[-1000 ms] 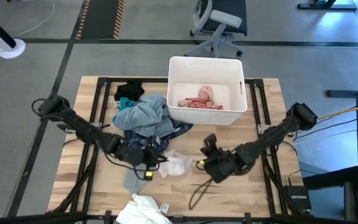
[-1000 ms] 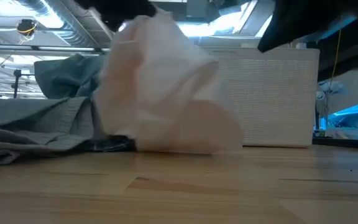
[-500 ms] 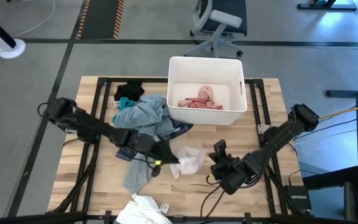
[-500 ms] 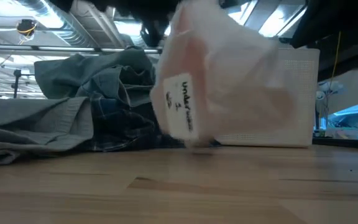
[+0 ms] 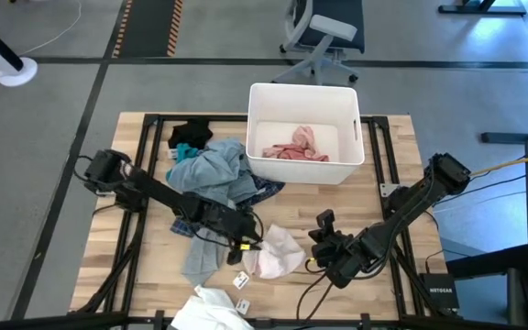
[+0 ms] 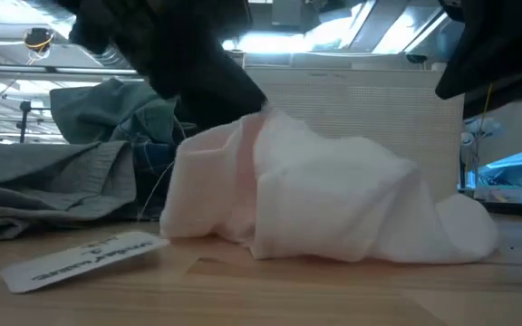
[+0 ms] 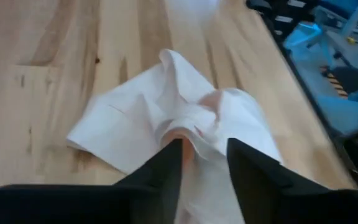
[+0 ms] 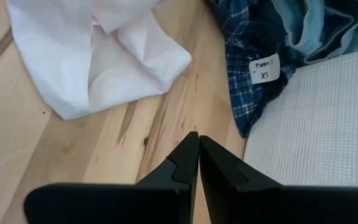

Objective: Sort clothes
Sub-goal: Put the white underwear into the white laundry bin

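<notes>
Dropped since a second ago, the pale pink garment (image 5: 276,254) lies on the wooden table (image 5: 388,293); left gripper (image 5: 249,244) released over it, right gripper (image 5: 316,259) clenched empty.

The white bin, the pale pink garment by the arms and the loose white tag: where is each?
white bin (image 5: 348,151), high view, on its right rim.
pale pink garment (image 5: 278,255), high view, on its middle.
white tag (image 6: 84,261), low view, on its flat face.
</notes>
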